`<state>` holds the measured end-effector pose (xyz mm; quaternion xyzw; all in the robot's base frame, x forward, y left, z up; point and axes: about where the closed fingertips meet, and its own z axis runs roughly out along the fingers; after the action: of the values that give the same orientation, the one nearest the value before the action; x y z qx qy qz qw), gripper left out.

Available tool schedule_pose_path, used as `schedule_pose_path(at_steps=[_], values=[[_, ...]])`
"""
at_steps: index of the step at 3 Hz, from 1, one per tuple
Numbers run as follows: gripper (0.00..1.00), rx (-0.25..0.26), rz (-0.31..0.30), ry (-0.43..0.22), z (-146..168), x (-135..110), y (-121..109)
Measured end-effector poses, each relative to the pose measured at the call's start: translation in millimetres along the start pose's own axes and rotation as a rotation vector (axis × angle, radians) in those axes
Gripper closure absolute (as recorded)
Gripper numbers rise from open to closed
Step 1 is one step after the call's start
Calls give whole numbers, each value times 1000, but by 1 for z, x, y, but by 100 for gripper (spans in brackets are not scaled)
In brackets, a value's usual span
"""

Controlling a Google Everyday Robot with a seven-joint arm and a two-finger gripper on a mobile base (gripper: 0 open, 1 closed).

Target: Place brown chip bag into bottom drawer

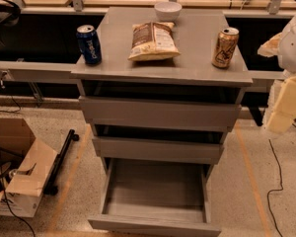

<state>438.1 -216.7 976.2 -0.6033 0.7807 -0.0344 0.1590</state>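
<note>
The brown chip bag (153,41) lies flat on the grey cabinet top (197,65), near the middle and toward the back. The bottom drawer (155,194) is pulled out wide and its grey inside holds nothing. The two drawers above it are partly open. My gripper (284,105), with cream-coloured parts under a white arm segment, hangs at the right edge of the view. It is beside the cabinet's right side, above the height of the cabinet top, well apart from the bag.
A blue soda can (89,44) stands at the left of the cabinet top. A gold-brown drink can (225,47) stands at the right, and a white bowl (167,10) behind the bag. An open cardboard box (17,169) and cables lie on the floor to the left.
</note>
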Motion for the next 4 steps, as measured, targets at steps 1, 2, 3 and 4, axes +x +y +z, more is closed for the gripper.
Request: schedule_pose_path(at_steps=[1,2,3,4], values=[[0,2,0,-6,1,-1,-2],[0,27,3,-99,21,-23,-29],[0,44,-16,-186,45,-54,-73],[0,51,-17,-199,45,-59,-81]])
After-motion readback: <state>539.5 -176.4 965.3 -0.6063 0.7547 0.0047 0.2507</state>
